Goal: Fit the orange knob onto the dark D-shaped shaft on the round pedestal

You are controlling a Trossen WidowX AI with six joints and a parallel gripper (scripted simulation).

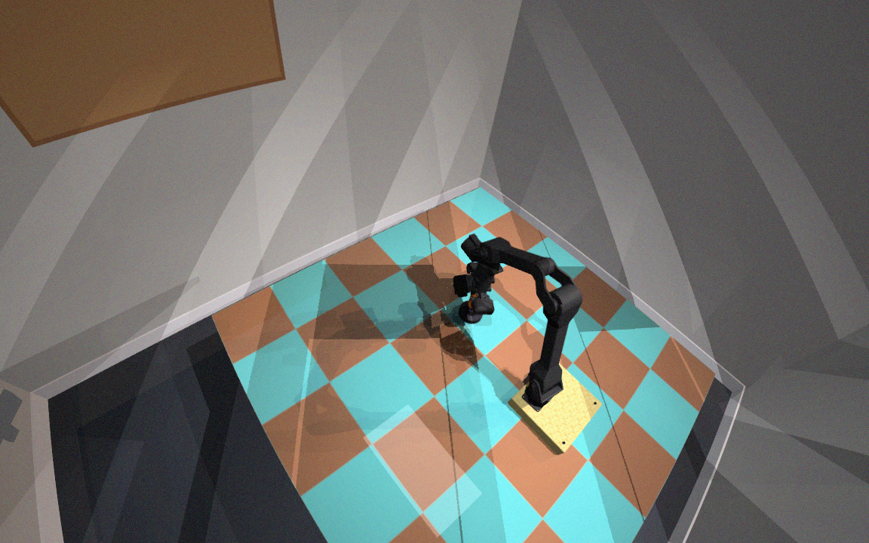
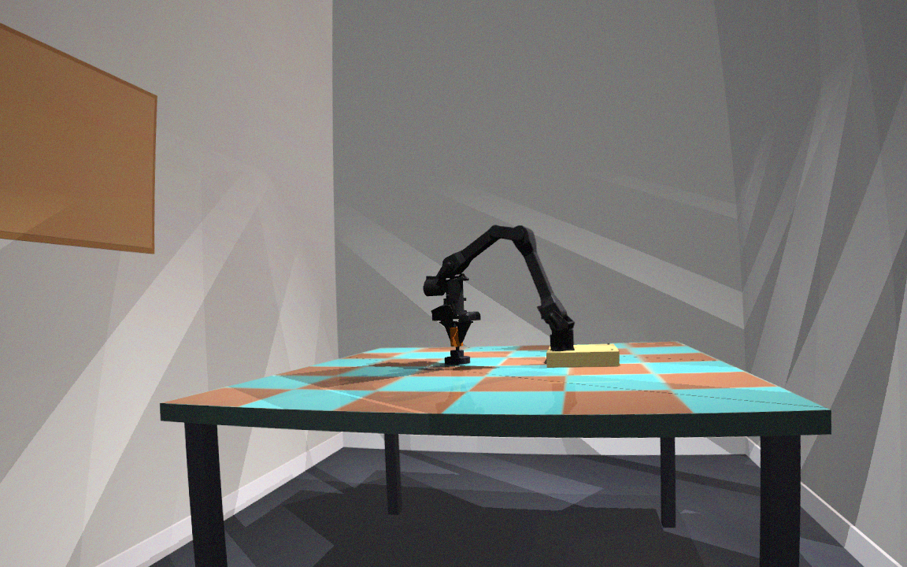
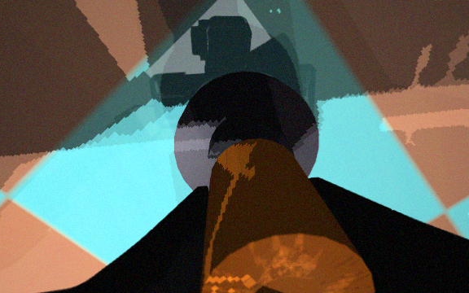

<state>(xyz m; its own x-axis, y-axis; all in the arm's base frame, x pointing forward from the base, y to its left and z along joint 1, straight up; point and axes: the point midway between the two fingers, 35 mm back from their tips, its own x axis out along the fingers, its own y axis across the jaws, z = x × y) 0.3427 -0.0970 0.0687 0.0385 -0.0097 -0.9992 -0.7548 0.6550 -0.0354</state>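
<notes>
A black robot arm [image 1: 554,337] [image 2: 541,278] stands on a square yellow base plate [image 1: 563,425] [image 2: 582,358], fixed to a worktop [image 1: 383,378] [image 2: 495,423] checkered in turquoise and terracotta. In the top view the plate is right of centre, low in the frame; in the exterior view it is right of centre too. The arm arches over to the left and its end effector [image 1: 473,302] [image 2: 455,339] [image 3: 258,191] points downward, its black fingers clamped on the orange knob [image 1: 472,296] [image 2: 453,336] [image 3: 271,195].

The knob is upright, a tall cylinder held above the round dark pedestal [image 1: 470,317] [image 2: 457,360] [image 3: 194,148], which sits on the worktop near the centre of the frame in both room views. In the exterior view a narrow dark section shows between knob and pedestal, so the knob is not all the way down. Whether its hole is on the shaft cannot be told.

In the wrist view, the knob fills the lower centre, a finger on either side, its far end overlapping the pedestal's disc.
</notes>
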